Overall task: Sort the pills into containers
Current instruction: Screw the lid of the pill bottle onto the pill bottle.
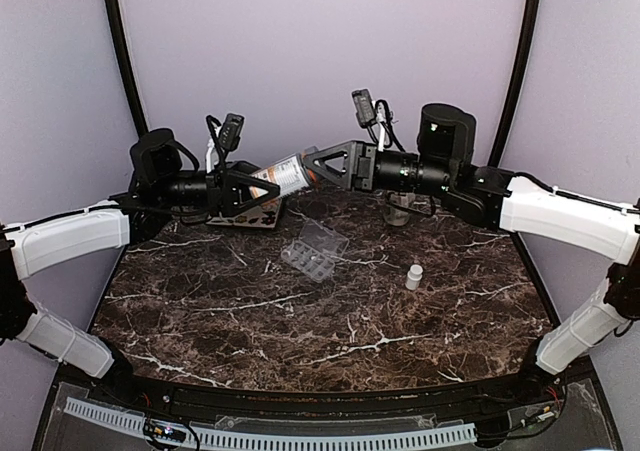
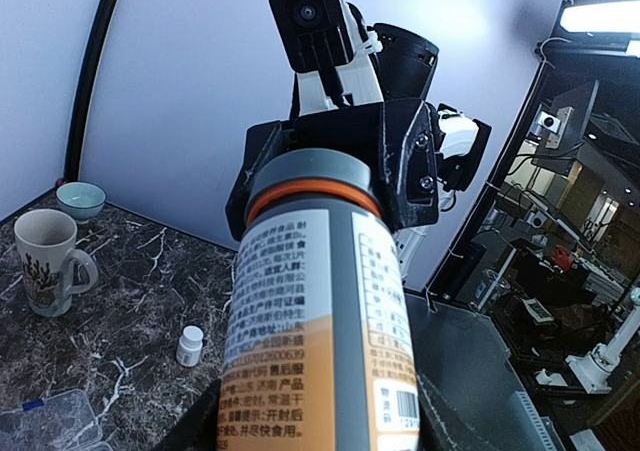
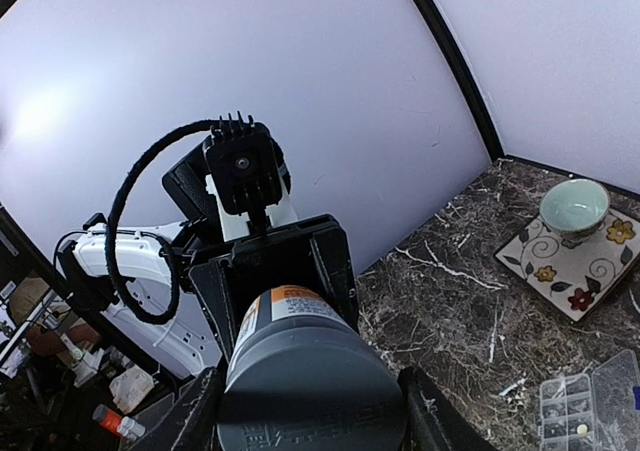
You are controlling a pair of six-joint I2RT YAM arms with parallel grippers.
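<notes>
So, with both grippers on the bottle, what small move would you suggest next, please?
Probably turn the right gripper to unscrew the cap: it grips that end of the bottle while the left gripper holds the body.

orange bottle (image 1: 285,176), white-veined dark marble table (image 1: 300,321), clear organizer (image 1: 315,251), small white bottle (image 1: 413,276)

Marble table (image 1: 300,321): pill organizer (image 1: 315,251), white bottle (image 1: 414,277), mug (image 2: 45,261), patterned tile (image 3: 570,271).
</notes>
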